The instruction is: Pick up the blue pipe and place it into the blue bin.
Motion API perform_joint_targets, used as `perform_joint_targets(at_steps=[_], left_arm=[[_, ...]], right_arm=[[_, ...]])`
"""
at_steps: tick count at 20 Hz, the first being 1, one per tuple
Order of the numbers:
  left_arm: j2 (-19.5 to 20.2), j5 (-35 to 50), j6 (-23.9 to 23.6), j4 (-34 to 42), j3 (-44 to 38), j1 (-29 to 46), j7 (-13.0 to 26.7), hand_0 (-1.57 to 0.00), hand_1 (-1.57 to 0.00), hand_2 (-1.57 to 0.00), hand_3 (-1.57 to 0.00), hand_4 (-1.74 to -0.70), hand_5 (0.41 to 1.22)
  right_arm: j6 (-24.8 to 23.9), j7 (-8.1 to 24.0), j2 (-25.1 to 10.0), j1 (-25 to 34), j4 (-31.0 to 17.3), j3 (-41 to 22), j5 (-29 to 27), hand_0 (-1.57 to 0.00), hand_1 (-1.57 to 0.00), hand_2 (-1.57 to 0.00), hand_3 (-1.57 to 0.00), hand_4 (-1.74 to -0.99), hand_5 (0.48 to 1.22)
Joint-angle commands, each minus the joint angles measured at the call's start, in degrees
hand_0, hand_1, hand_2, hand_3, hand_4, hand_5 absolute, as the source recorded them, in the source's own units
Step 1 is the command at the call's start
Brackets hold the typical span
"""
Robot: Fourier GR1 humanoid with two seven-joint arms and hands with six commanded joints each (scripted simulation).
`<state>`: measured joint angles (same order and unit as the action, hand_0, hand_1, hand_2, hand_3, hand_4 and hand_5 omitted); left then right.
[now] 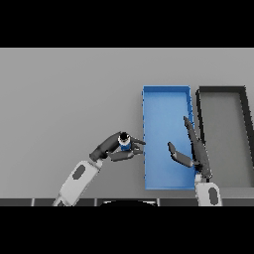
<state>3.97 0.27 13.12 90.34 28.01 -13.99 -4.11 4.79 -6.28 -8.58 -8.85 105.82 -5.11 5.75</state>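
Observation:
The blue pipe (125,144), short with a dark end, is held in my left hand (113,147), whose fingers and thumb are curled round it. It hangs just left of the blue bin (149,114), close to the bin's left wall. My right hand (194,149) stands over the bin's right side with straight fingers pointing away and the thumb spread to the left; it holds nothing.
A dark grey bin (246,139) stands right beside the blue bin on its right. The grey table (64,99) stretches to the left and behind both bins.

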Motion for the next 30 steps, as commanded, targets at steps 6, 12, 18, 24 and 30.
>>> perform_joint_targets(at_steps=[6,12,18,24,30], left_arm=[[-1.23,-0.48,1.26,0.85,-0.86,0.62,1.27,-1.57,-1.57,-1.57,-1.57,-1.47,1.221],[-1.96,-2.07,2.58,0.62,-1.99,0.73,1.85,-1.57,-1.57,-1.57,-1.57,-1.47,1.221],[-3.03,-3.45,4.39,-0.78,-3.16,0.71,-0.31,-1.57,-1.57,-1.57,-1.57,-1.47,1.221],[-4.17,-2.71,7.1,-0.88,-4.62,0.82,1.63,-1.57,-1.57,-1.57,-1.57,-1.47,1.221],[-4.42,-5.51,7.71,-0.96,-5.56,1.75,1.96,-1.57,-1.57,-1.57,-1.57,-1.46,1.221]], right_arm=[[13.7,15.46,-7.79,9.9,7.5,-1.24,-19.32,0.0,-0.01,-0.11,0.0,-1.237,0.577],[17.93,24.4,-11.09,21.34,9.93,-6.54,-22.36,0.0,0.0,-0.07,0.0,-1.291,0.558],[20.56,28.73,-7.98,28.61,7.81,-12.16,-23.67,0.0,0.0,-0.04,0.0,-1.282,0.555],[22.21,31.82,-4.48,37.85,2.79,-15.34,-22.46,-0.01,-0.02,-0.07,0.0,-1.209,0.534],[24.39,33.07,-1.69,43.21,-3.0,-16.62,-21.73,-0.17,-0.22,-0.26,-0.13,-1.233,0.487]])
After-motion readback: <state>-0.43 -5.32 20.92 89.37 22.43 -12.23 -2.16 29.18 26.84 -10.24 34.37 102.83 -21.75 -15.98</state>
